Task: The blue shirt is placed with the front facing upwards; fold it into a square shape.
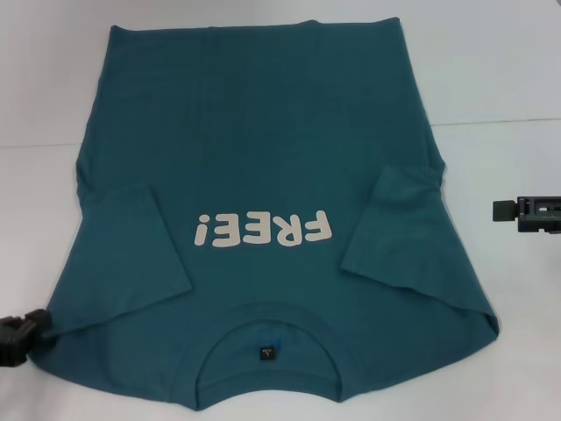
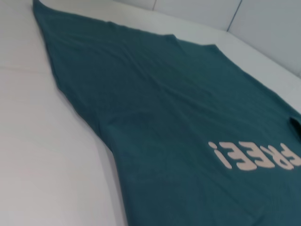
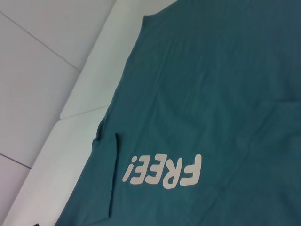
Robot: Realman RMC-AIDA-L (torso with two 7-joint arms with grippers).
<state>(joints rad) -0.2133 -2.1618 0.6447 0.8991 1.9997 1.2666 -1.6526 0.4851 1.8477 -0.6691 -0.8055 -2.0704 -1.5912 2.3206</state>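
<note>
Now, shirt: the blue shirt (image 1: 263,158) lies flat on the white table (image 1: 508,79), front up, collar toward the robot, hem at the far side.
Sleeves: both short sleeves are folded inward over the body, 1 on each side of the lettering.
Lettering: white "FREE!" (image 1: 263,230) sits on the chest just beyond the collar, upside down from the head view.
Label: a small dark label (image 1: 266,353) shows inside the round neck.
Left gripper: the left gripper (image 1: 19,337) sits at the shirt's near-left corner; I cannot tell how its fingers stand.
Right gripper: the right gripper (image 1: 529,211) hangs off the shirt's right side, apart from the cloth; finger state cannot be told.
</note>
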